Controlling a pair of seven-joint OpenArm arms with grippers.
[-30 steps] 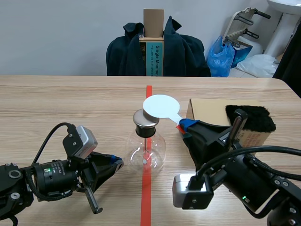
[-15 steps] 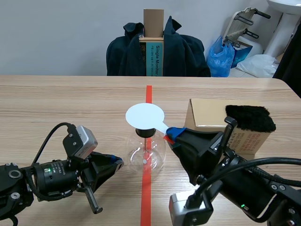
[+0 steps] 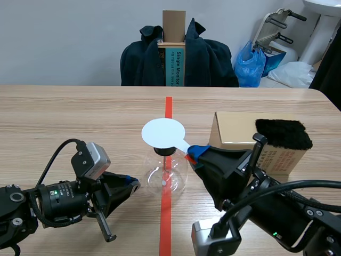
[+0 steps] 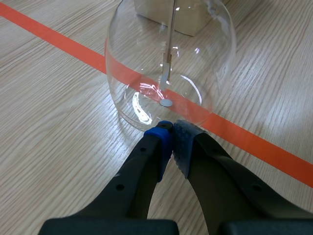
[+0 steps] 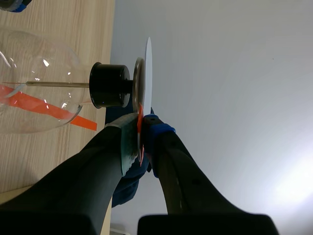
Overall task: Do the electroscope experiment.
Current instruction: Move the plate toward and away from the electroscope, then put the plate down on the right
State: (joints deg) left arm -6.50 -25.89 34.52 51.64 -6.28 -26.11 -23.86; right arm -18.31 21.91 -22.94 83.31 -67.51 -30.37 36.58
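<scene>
One glass electroscope flask (image 3: pixel 166 173) stands on the counter (image 3: pixel 64 117), on the single orange-red tape line (image 3: pixel 168 106). It has one black stopper (image 5: pixel 111 85) in its neck, one metal cap (image 5: pixel 138 82) above that, and one thin rod (image 4: pixel 171 29) hanging inside.

One white disc (image 3: pixel 163 133) on a white handle lies flat across the cap, seemingly touching it.

Two grippers:
- The right gripper (image 3: pixel 193 153) is clamped on the disc's handle, just beside the flask's neck.
- The left gripper (image 4: pixel 171 139) has its pads pressed together on nothing, with its tips at the flask's lower wall.

One cardboard box (image 3: pixel 240 128) sits behind the right arm, with one black fur block (image 3: pixel 283 133) on or against it; I cannot tell which.

Beyond the counter are one dark jacket (image 3: pixel 208 58) draped over a chair and one blue plastic bag (image 3: pixel 250 64).
</scene>
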